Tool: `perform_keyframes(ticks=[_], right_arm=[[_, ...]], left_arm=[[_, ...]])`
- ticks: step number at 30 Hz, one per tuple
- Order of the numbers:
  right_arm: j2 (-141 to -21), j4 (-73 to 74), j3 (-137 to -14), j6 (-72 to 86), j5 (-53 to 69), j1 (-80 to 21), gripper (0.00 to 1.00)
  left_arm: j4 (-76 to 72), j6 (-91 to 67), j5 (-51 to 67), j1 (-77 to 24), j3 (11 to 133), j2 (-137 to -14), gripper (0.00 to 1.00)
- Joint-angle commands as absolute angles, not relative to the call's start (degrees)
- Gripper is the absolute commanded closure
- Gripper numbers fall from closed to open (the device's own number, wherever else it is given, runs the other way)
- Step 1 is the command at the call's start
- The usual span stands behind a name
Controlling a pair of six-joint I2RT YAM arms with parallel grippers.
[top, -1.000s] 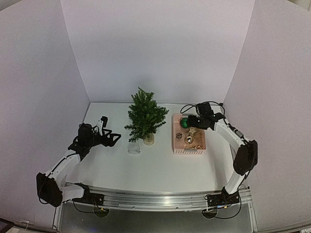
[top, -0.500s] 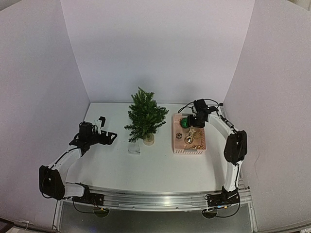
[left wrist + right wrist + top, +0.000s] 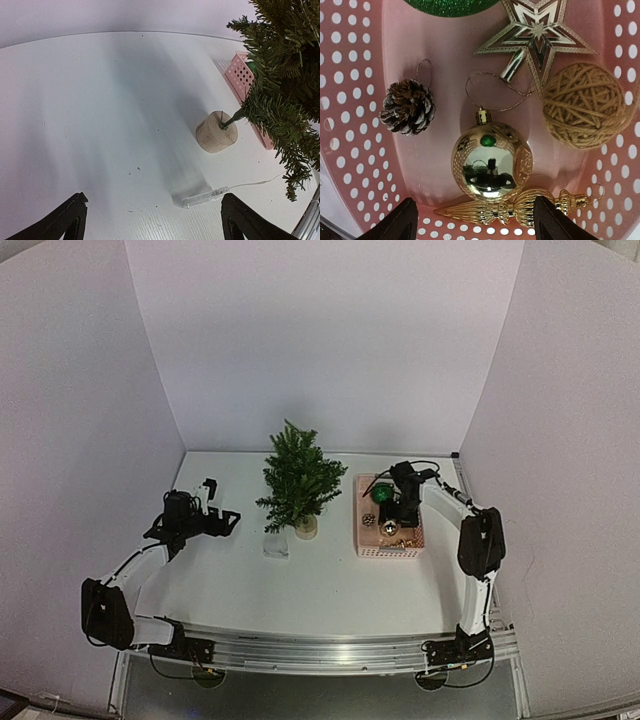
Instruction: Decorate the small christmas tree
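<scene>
The small christmas tree (image 3: 296, 480) stands mid-table on a tan round base (image 3: 216, 132), bare of ornaments. My right gripper (image 3: 475, 222) is open and empty, pointing down into the pink basket (image 3: 362, 537) above a shiny gold ball (image 3: 491, 161). Around the ball lie a pine cone (image 3: 408, 106), a gold star (image 3: 536, 31), a twine ball (image 3: 584, 106), a gold drop ornament (image 3: 510, 210) and a green glitter ball (image 3: 451, 5). My left gripper (image 3: 228, 521) is open and empty, low over the table left of the tree.
A clear battery box (image 3: 197, 196) with a thin light wire lies on the table in front of the tree base; it also shows in the top view (image 3: 276, 544). White walls enclose the table on three sides.
My right gripper has moved left and down into the pink basket over the ornaments. My left gripper has drawn back slightly to the left.
</scene>
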State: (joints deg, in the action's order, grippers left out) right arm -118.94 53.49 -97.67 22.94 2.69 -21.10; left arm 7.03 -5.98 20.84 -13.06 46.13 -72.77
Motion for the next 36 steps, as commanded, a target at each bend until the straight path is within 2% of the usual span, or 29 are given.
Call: perform_keyframes(ticks=[1,11,19,24,29,36], right_arm=[[-120.9,54.2,-98.9,26.9,0.0,-21.7,0.25],[-125.2,53.9,-102.0,26.9,0.0,-22.1,0.26],[-125.5,53.6,-101.8,27.0,0.1,-22.1,0.37],[-124.7,53.6,-100.7,26.8,0.0,-22.1,0.38],[-123.7,53.6,-101.0,26.3,0.6,-22.1,0.50],[-116.8,53.9,-100.7,23.6,3.6,-22.1,0.54]], left_arm=[[3.7,-5.5,19.8,-12.7,46.0,-70.9,0.07],[0.3,-6.3,15.9,-12.7,44.3,-70.0,0.06],[0.3,-5.5,16.2,-12.6,44.7,-70.1,0.06],[-1.7,-4.6,15.4,-12.4,44.6,-70.3,0.06],[-1.9,-4.1,15.7,-12.2,45.1,-70.7,0.06],[-2.2,-3.5,16.2,-12.1,45.2,-70.7,0.06]])
